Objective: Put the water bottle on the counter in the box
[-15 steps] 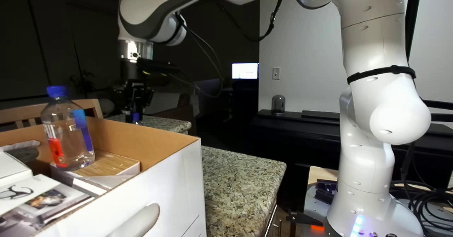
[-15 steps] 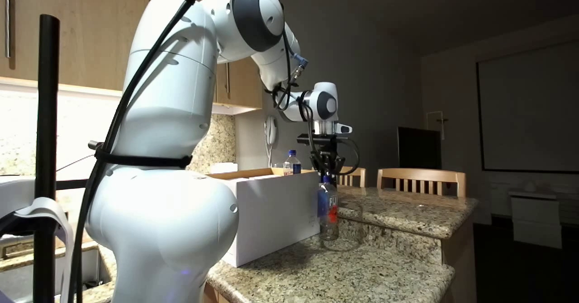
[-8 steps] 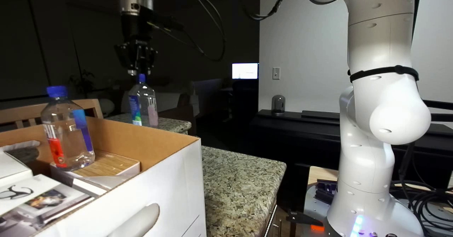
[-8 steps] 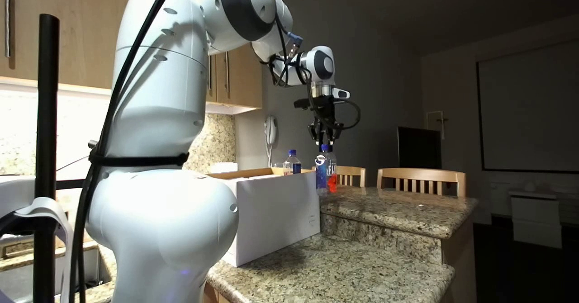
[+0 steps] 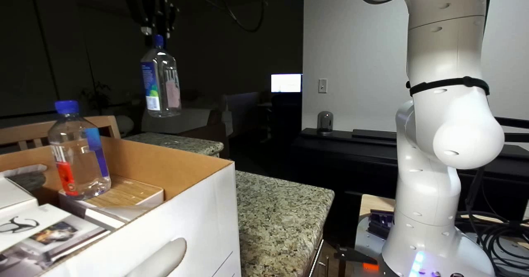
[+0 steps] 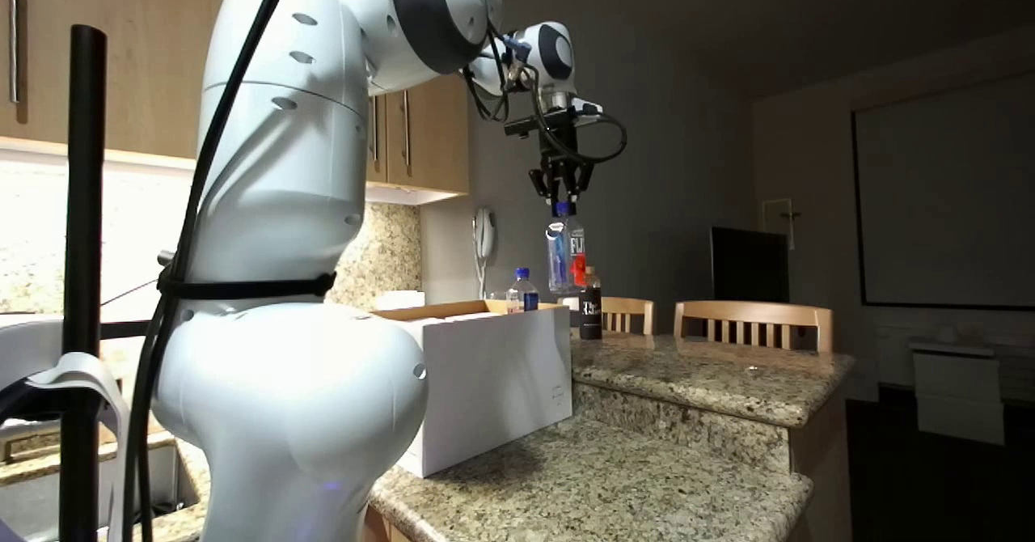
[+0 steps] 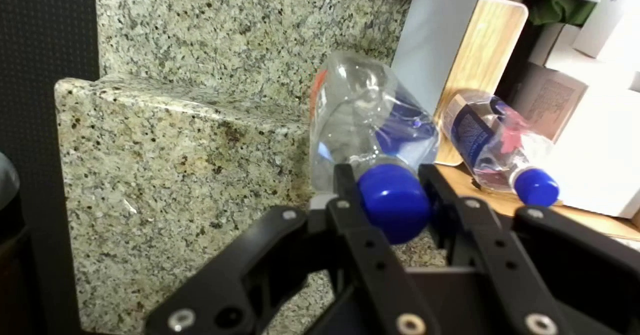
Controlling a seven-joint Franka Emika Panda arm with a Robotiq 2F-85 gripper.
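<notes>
The water bottle (image 5: 161, 84) hangs nearly upright in the air, held by its blue cap; it also shows in an exterior view (image 6: 566, 255) and in the wrist view (image 7: 350, 120). My gripper (image 7: 391, 185) is shut on the cap. The bottle is well above the granite counter (image 5: 281, 211), and its base is above the box rim. The white box (image 6: 501, 388) stands open on the counter; its wall shows in the wrist view (image 7: 432, 40). The bottle is beside the box in the wrist view, apart from it.
A similar blue-capped bottle (image 5: 78, 157) stands in the box on a wood-topped carton (image 5: 128, 192), among white cartons. A dark bottle (image 6: 591, 315) stands on the raised counter ledge (image 6: 728, 372). Wooden chairs (image 6: 752, 311) are behind the ledge.
My gripper has risen from counter height with the bottle, lifting it clear above the box rim. The dark bottle behind it has come into view. The box has not moved.
</notes>
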